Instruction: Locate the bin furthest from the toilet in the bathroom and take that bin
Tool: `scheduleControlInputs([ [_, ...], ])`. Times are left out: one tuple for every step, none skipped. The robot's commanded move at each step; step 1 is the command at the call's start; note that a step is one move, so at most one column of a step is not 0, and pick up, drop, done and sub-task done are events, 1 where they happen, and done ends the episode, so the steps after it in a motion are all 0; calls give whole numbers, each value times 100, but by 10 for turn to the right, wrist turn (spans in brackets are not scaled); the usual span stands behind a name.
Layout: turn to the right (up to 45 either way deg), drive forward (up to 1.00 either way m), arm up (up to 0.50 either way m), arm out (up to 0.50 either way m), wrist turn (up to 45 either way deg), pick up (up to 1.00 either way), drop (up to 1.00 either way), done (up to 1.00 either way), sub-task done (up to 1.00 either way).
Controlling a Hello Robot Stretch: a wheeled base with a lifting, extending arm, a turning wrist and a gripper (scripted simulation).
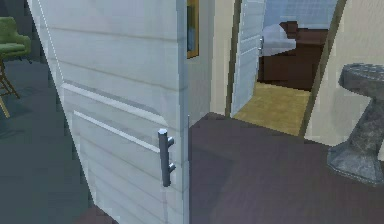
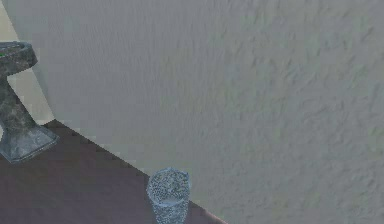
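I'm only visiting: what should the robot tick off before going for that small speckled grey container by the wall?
1. Speckled grey cylindrical container stands upright on the dark floor: ok.
2. It is the bin furthest from the toilet: cannot tell.
3. Floor right around it is bare: ok.
4. Grey stone pedestal stands apart from it: ok.
5. Way ahead is free: not ok, the white panelled door stands close in front.
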Motion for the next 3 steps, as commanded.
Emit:
scheduleControlInputs([
  [0, 0, 14, 0, 0, 0, 0, 0, 0],
  [0, 0, 0, 46, 0, 0, 0, 0, 0],
  [0, 0, 0, 0, 450, 0, 0, 0, 0],
])
